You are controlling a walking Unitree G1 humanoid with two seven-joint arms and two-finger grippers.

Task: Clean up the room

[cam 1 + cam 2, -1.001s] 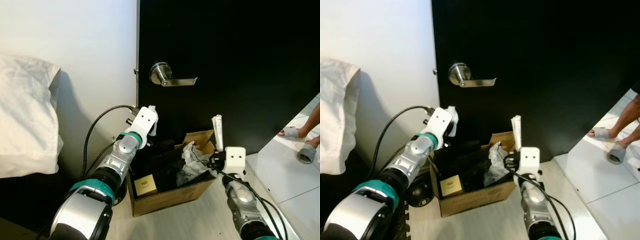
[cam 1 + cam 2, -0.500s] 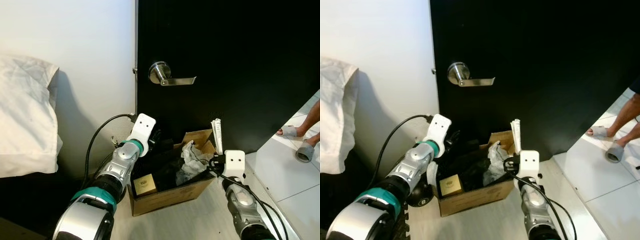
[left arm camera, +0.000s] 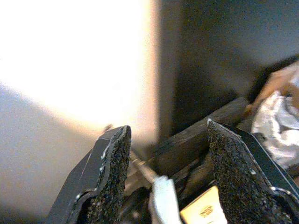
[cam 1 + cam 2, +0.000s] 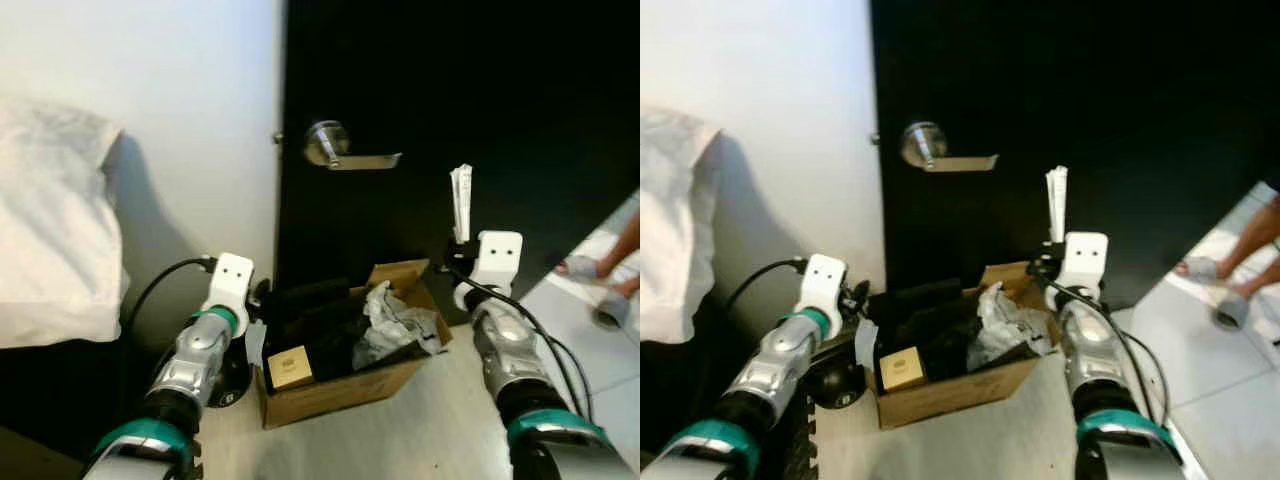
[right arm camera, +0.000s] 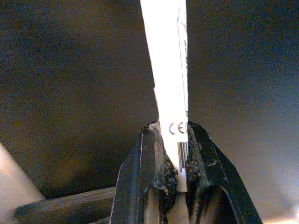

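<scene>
While the head views show a cardboard box (image 4: 345,375) on the floor against a black door (image 4: 480,120), already holding crumpled paper (image 4: 392,318), dark items and a small tan carton (image 4: 290,368), the right gripper (image 4: 461,238) is raised above the box's right corner, pinching a flat white packet (image 4: 460,200) that stands upright from its fingertips. The left gripper (image 4: 252,318) sits low at the box's left edge, beside a black cable (image 4: 165,283) and a white pillow (image 4: 50,240) further left; a person's sandalled feet (image 4: 1215,285) stand on the tiled floor at far right. Left wrist view: fingers (image 3: 110,177) spread wide with nothing between them, looking past a white wall (image 3: 70,70) toward the box contents. Right wrist view: fingers (image 5: 159,172) pressed onto the bottom end of the packet, printed marks visible at the grip, dark door behind. Judgement: step in hand is disposal of the packet into the box. Next move calls for bringing the right gripper inward and down over the open box, then parting the fingers; the packet is light and may catch on the flap (image 4: 400,275) or fall outside.
</scene>
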